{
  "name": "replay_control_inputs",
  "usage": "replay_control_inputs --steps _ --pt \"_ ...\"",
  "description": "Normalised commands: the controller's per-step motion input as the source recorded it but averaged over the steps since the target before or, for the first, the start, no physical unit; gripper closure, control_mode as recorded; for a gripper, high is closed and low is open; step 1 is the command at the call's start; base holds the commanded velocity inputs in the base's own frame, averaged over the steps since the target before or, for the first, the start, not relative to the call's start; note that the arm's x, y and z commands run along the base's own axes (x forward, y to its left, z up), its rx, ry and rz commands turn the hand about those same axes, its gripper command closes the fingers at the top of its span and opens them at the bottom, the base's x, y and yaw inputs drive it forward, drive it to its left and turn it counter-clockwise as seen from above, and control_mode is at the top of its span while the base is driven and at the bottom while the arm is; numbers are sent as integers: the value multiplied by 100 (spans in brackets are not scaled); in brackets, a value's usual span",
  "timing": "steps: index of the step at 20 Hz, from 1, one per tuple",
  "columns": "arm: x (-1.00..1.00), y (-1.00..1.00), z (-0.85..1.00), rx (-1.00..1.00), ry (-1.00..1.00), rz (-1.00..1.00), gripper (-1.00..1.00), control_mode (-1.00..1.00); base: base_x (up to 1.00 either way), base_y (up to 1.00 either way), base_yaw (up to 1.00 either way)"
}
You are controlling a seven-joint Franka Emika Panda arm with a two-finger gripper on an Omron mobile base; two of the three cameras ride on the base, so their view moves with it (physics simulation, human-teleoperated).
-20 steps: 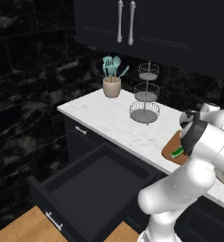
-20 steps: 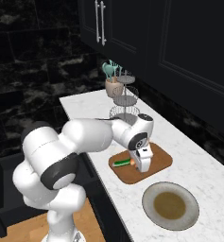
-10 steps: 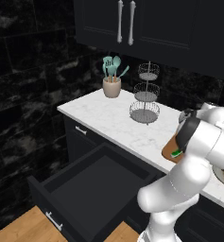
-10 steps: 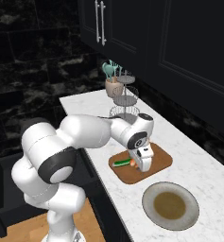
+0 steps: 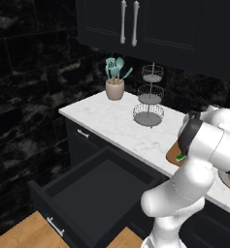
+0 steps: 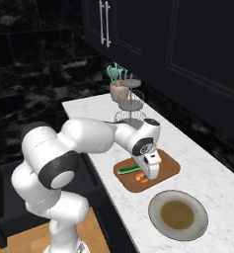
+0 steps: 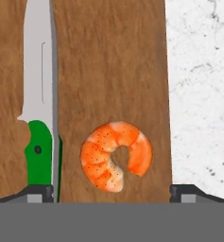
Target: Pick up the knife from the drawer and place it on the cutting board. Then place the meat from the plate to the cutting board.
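In the hand view the orange-red meat (image 7: 116,156) lies curled on the brown cutting board (image 7: 108,61). Beside it, flat on the board, is the knife (image 7: 38,118) with its green handle. My gripper (image 7: 112,194) hangs just above them, open, its tips wide on either side of the meat and holding nothing. From the right base view the gripper (image 6: 150,174) stands over the cutting board (image 6: 167,165), with the knife (image 6: 130,170) and the meat (image 6: 142,179) at the board's near edge. The olive-brown plate (image 6: 177,216) sits bare close by. The wide black drawer (image 5: 97,186) stands pulled out.
A tiered wire stand (image 5: 149,99) and a crock of teal utensils (image 5: 115,82) sit at the back of the white marble counter (image 5: 111,118). Dark cabinets (image 5: 131,24) hang overhead. The open drawer juts out over the wooden floor (image 5: 19,232).
The jaws have spread wider and the meat now lies free on the board. The arm's elbow has shifted slightly; knife, board and plate have stayed put.
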Motion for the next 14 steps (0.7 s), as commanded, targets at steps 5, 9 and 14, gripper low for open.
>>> replay_control_inputs --steps 5,9,14 --pt "-13 42 3 -4 -7 10 -100 -100 0 0 0" --pt "0 99 12 -11 -8 22 -100 -100 0 0 0" --pt "-4 100 21 -12 -11 21 -100 -100 0 0 0"
